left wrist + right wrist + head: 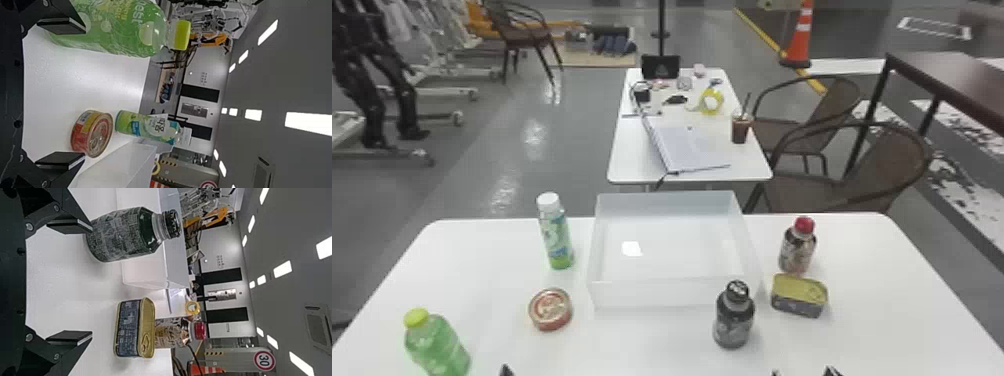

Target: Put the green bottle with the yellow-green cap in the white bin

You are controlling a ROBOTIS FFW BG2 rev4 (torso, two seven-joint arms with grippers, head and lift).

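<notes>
My left hand (506, 371) is wide open and empty near the green bottle (438, 345), apart from the white bin (657, 295), and my right hand (803, 372) gapes empty too.

green bottle (438, 345) | capped, upright, table left | white bin (652, 295) | open-topped, centre

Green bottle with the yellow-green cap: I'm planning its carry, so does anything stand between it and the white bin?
Yes: the flat round can sits between the green bottle and the white bin. The white-capped bottle stands farther back, left of the bin.
</notes>
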